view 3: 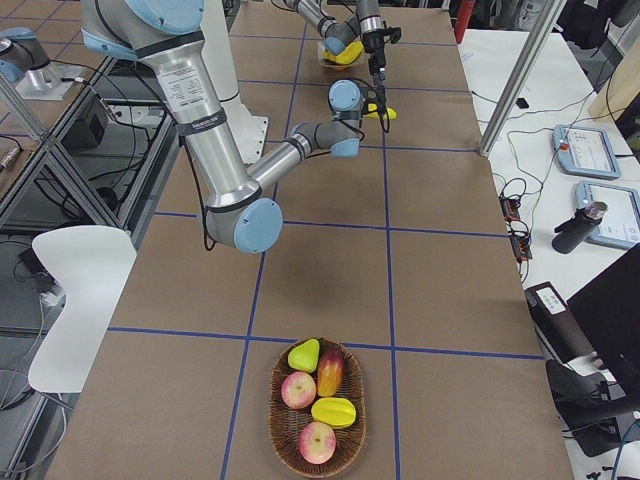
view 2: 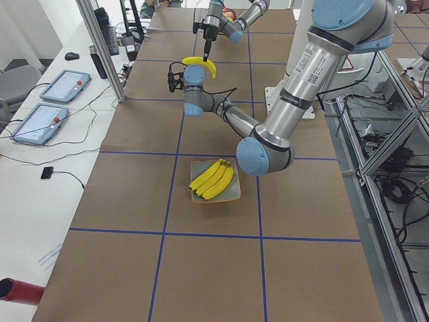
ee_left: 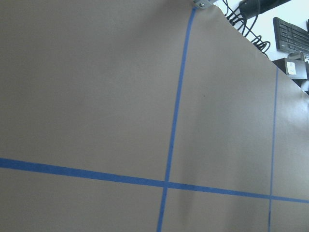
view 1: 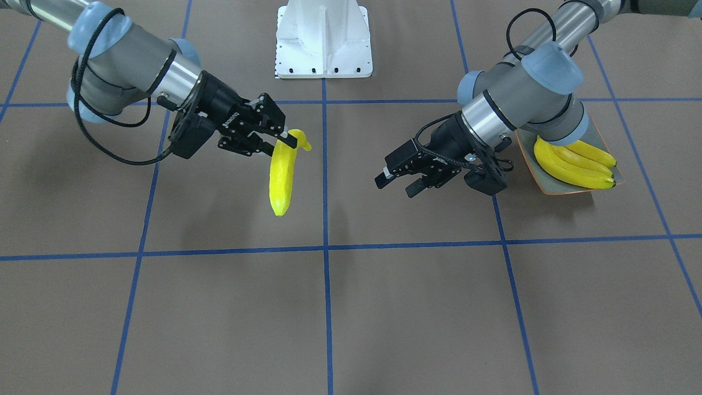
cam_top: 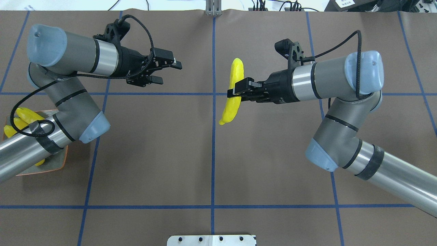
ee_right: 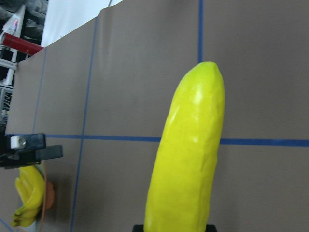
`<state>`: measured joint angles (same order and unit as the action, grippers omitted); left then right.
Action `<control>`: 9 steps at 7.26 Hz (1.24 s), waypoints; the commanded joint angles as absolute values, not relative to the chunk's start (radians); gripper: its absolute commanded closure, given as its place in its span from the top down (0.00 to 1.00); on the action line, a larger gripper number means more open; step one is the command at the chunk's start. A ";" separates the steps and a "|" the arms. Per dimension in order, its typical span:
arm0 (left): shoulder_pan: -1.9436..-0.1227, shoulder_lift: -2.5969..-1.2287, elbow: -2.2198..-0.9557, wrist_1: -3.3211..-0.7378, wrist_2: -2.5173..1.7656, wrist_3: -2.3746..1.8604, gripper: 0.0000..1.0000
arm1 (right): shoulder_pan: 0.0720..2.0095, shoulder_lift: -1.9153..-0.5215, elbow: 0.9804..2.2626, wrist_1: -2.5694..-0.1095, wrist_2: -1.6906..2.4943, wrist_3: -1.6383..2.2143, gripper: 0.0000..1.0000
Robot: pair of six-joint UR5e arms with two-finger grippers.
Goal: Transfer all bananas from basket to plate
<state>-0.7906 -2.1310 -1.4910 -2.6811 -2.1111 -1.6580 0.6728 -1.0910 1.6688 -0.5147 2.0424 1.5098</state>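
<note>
Brown-papered table [cam_top: 153,153], taped in a blue grid. The right gripper [cam_top: 235,91], jaws pinching one banana [cam_top: 236,71] near mid-length, holds it above centre with its long axis crosswise to the arm. The left gripper [cam_top: 169,72], jaws spread, faces it nearby (probably a hand-over). The plate [cam_top: 56,161], bearing three bananas [view 1: 573,162], lies well beyond on the left.

Smooth glossy bananas [view 1: 573,164], matt brown paper tabletop [view 1: 417,307], woven wicker basket [view 3: 273,415]

Light: bright, even, from overhead;
Shadows: soft, faint patches on the tabletop [view 1: 384,307];
Sheen: mild highlight on the held banana [ee_right: 186,154];
Overexposure: white beyond the tabletop's far edge, wrist views
</note>
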 commanded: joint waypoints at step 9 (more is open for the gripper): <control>-0.706 -2.192 -1.486 -2.861 -2.111 -1.750 0.91 | 0.598 -0.988 1.626 -0.433 1.999 1.560 0.00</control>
